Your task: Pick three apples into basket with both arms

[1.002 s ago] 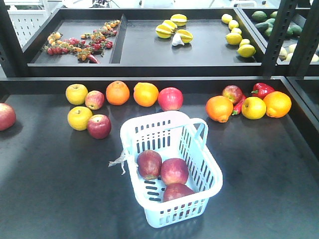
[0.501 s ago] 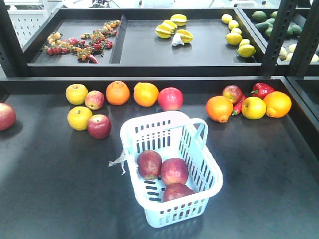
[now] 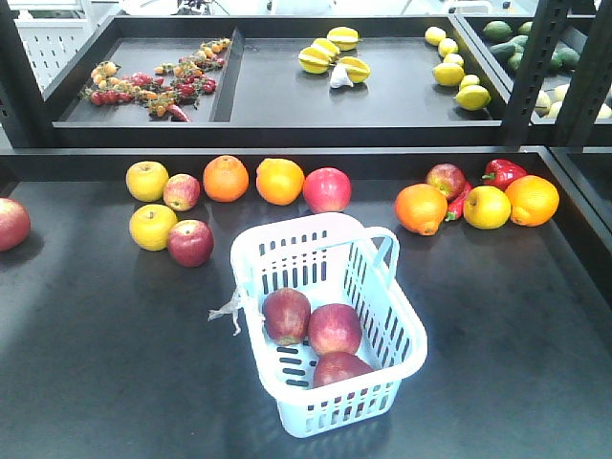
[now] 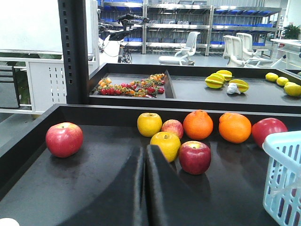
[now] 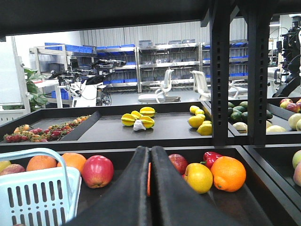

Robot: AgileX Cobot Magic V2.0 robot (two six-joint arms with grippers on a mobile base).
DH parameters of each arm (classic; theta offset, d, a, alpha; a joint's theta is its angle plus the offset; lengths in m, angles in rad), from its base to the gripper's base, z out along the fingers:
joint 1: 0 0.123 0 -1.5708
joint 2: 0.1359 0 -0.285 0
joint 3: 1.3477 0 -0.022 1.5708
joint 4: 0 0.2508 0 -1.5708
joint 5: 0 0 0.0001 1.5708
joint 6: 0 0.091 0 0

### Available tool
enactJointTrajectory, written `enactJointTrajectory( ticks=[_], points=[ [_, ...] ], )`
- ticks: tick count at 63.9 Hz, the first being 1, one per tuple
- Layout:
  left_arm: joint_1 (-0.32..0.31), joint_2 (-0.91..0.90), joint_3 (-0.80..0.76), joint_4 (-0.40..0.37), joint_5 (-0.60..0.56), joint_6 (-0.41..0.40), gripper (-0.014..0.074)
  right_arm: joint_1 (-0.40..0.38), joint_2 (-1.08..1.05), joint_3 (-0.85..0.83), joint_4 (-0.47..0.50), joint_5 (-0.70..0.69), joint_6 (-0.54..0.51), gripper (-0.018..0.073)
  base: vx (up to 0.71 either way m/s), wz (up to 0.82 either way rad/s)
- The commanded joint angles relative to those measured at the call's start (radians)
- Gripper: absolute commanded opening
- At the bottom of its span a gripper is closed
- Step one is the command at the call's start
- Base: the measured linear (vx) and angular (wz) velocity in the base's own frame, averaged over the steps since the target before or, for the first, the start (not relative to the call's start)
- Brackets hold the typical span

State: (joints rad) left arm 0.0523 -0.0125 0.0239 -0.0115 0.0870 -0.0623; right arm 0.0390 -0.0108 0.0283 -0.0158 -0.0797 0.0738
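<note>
Three apples (image 3: 312, 330) lie together in the basket (image 3: 406, 330), packed toward its near end and touching one another. By count the task looks complete.

Left hand (image 4: 145, 155): fingers pressed together, nothing between them. It sits low over the bench (image 4: 94, 169), pulled back, with the basket off to its right and slightly ahead. Just ahead of it lie a yellow apple (image 4: 165, 145) and a spare red apple (image 4: 194, 157), side by side; neither is touched.

Right hand (image 5: 150, 155): closed and empty too. The basket lies to its left; a red apple (image 5: 98, 171) lies ahead-left, an orange (image 5: 228, 173) ahead-right.

Neither hand shows in the front view, so both arms appear drawn clear of the basket, probably to leave it unobstructed.

The basket handle (image 3: 385, 251) stands raised along the right side, leaving the opening clear for dropping fruit. A white strip (image 3: 228, 309) hangs from its side.

Risk: low. The apples rest well below the rim.
</note>
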Motion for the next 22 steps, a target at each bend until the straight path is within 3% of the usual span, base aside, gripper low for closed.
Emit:
enactJointTrajectory(
  ticks=[1,22],
  points=[
    [0.002,-0.015,0.023,-0.006,-0.071,0.000,-0.0006,-0.008,-0.010,0.014,0.000,-0.080,-0.005,-0.0004,0.00,0.00],
    [0.002,-0.015,0.023,-0.006,-0.071,0.000,-0.0006,-0.008,-0.010,0.014,0.000,-0.080,-0.005,-0.0004,0.00,0.00]
  ],
)
